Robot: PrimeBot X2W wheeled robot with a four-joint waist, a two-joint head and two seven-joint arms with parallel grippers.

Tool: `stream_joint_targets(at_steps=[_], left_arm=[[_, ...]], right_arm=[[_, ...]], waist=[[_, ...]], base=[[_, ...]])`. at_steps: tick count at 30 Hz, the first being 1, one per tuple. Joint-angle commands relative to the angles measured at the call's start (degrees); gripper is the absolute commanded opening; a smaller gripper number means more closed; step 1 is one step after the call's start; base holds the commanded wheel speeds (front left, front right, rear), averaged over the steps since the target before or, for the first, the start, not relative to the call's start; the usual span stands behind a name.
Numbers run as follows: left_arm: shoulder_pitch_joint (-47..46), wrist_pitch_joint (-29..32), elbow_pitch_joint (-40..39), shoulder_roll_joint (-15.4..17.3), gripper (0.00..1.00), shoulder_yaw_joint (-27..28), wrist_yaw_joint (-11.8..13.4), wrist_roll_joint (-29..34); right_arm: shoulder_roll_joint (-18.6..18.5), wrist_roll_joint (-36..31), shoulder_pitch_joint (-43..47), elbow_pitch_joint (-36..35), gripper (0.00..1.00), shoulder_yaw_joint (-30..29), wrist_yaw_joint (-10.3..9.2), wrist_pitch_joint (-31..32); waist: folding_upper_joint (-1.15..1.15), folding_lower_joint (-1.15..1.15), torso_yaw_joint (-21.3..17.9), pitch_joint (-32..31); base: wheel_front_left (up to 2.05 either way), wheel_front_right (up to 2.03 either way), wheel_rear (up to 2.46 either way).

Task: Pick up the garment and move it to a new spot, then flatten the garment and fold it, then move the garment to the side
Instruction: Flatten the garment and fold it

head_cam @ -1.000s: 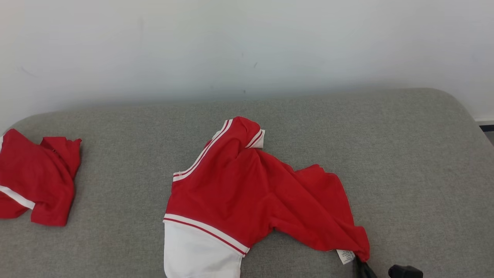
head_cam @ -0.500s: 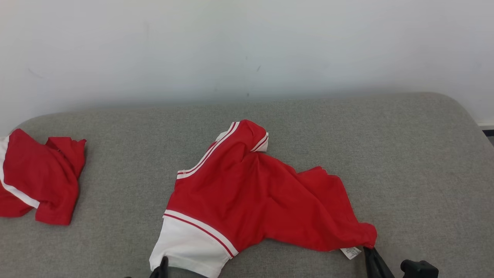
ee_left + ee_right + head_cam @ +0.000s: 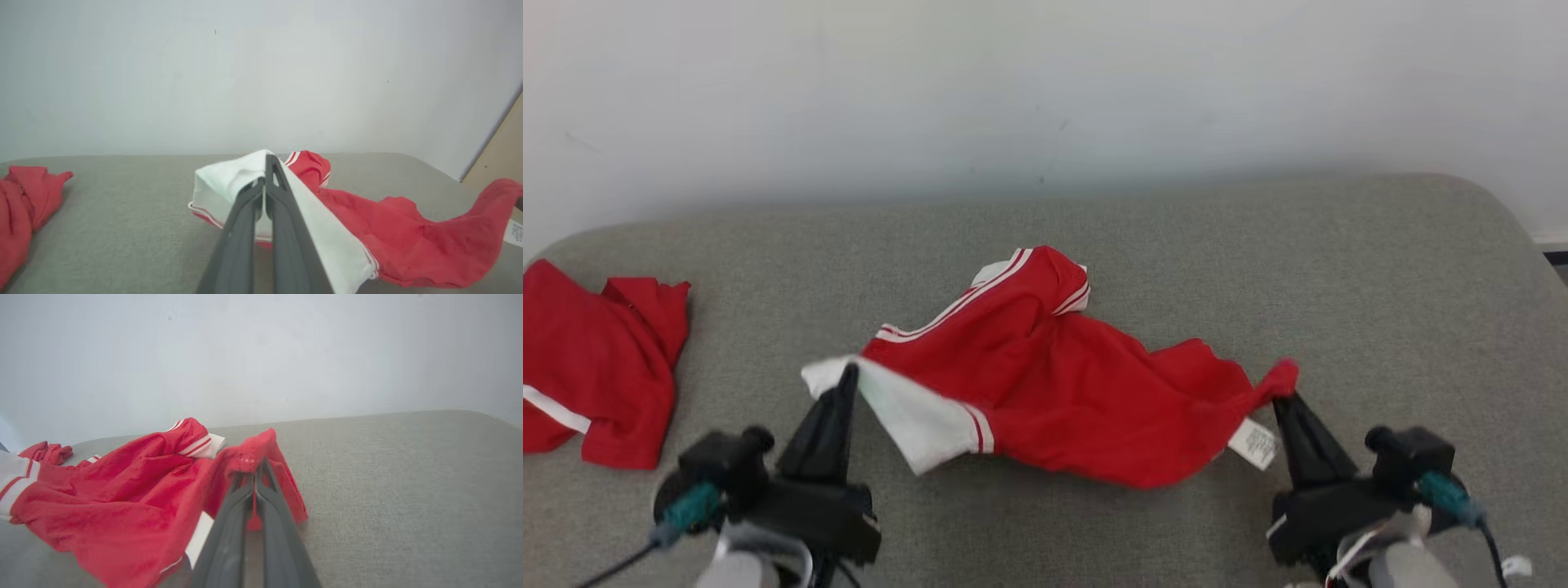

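The garment is a red shirt with white panels and red-white striped trim, lying crumpled at the middle of the grey cushioned surface. My left gripper is shut on its white corner and holds that corner lifted; the left wrist view shows the white cloth draped over the fingers. My right gripper is shut on the red corner beside the white care label; the right wrist view has red cloth bunched over the closed fingers.
A second red garment with a white stripe lies crumpled at the far left of the surface. A pale wall rises right behind the surface. Bare grey fabric stretches to the right of the garment.
Both grippers have come up into the head view and lifted the two near corners of the garment off the surface, pulling them apart. The left gripper has shut on the white corner.
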Motion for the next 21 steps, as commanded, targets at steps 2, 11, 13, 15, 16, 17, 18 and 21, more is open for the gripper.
stream_joint_targets(at_steps=[2,11,13,15,16,17,18,21], left_arm=[[-7.57,2.64,-1.94,2.61,0.00,-2.18,0.11,-0.29],[-37.54,10.35,0.74,9.58,0.00,-6.72,0.11,-8.14],[-45.97,11.90,3.32,10.71,0.00,-6.79,0.12,-9.94],[-53.71,12.55,6.52,11.12,0.00,-7.13,0.11,-11.14],[-57.38,13.04,7.87,11.65,0.00,-7.32,0.11,-11.50],[-61.06,12.92,9.62,11.81,0.00,-7.09,0.12,-12.00],[-64.67,12.98,11.36,11.86,0.00,-6.84,0.11,-12.32],[-74.52,12.59,16.05,11.97,0.00,-8.14,0.10,-11.47]], right_arm=[[-1.79,1.17,-5.71,-1.09,0.00,0.86,-0.13,1.67],[-6.15,4.73,-31.44,1.02,0.00,1.56,-0.14,8.63],[-6.68,5.13,-39.22,2.55,0.00,2.36,-0.14,10.92],[-6.79,6.00,-46.99,4.80,0.00,2.82,-0.14,12.90],[-6.77,6.34,-50.75,5.80,0.00,3.07,-0.14,13.93],[-6.74,6.64,-54.39,7.04,0.00,3.24,-0.14,14.70],[-6.80,6.67,-57.95,8.18,0.00,3.60,-0.14,15.50],[-6.75,7.17,-67.62,11.63,0.00,4.44,-0.14,16.90]], waist=[[-0.01,0.00,0.18,3.72],[-0.01,0.00,0.97,16.58],[-0.01,0.00,0.61,20.03],[-0.01,0.00,0.20,22.85],[-0.01,0.00,-0.12,24.35],[-0.01,0.00,-0.37,25.55],[-0.01,0.00,-0.66,26.77],[-0.01,0.00,-1.27,29.56]], base=[[0.00,0.00,0.00],[0.00,0.00,0.00],[0.00,0.00,0.00],[0.00,0.00,0.00],[0.00,0.00,0.00],[0.00,0.00,0.00],[0.00,0.00,0.00],[0.00,0.00,0.00]])
